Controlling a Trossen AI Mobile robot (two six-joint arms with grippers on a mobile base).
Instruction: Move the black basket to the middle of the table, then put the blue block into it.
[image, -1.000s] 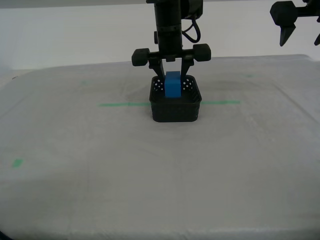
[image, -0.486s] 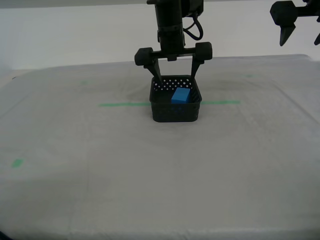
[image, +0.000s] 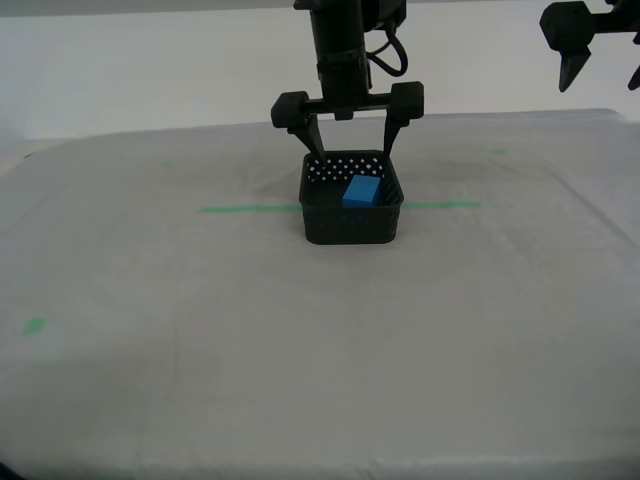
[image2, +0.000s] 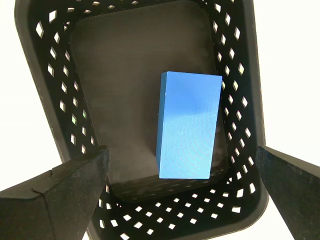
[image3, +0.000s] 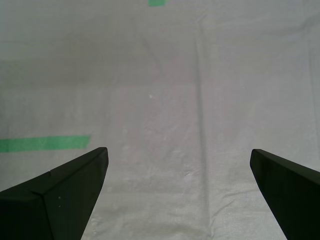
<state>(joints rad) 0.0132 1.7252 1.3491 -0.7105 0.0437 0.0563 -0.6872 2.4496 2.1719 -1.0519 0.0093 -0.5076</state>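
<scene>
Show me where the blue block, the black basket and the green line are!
blue block (image2: 189, 125): second wrist view, on its big top face.
black basket (image: 350, 225): exterior view, on its front wall.
green tape line (image: 245, 209): exterior view, on the stretch beside the basket.

No readable text in any view

The green tape marks (image: 338, 208) on the table (image: 200, 350) are plain (no letters, numbers or logos).
</scene>
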